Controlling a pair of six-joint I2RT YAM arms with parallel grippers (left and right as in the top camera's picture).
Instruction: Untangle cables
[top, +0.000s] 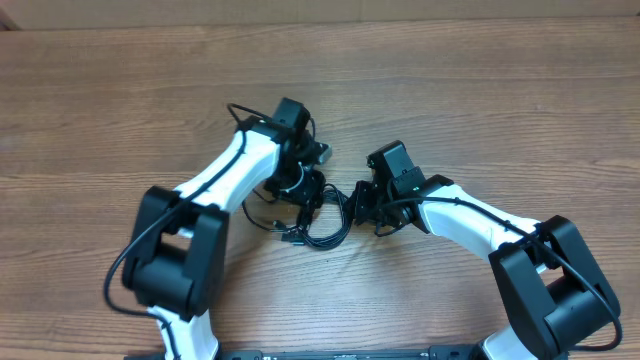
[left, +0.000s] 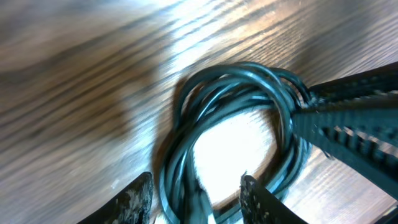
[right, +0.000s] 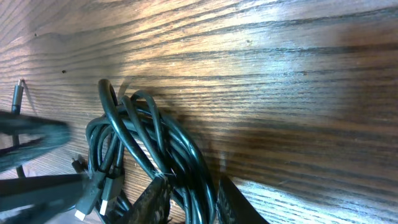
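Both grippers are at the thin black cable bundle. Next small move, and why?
Probably close the left gripper on the thin black looped cables lying between its open jaws. The right gripper looks clamped on the loop's far side, so a second grip would let the two pull the loop apart.

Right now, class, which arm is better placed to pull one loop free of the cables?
Probably the left. The left fingers stand open astride the cables, free to pick a strand, while the right fingers are clamped on the bundle's edge, anchoring it.
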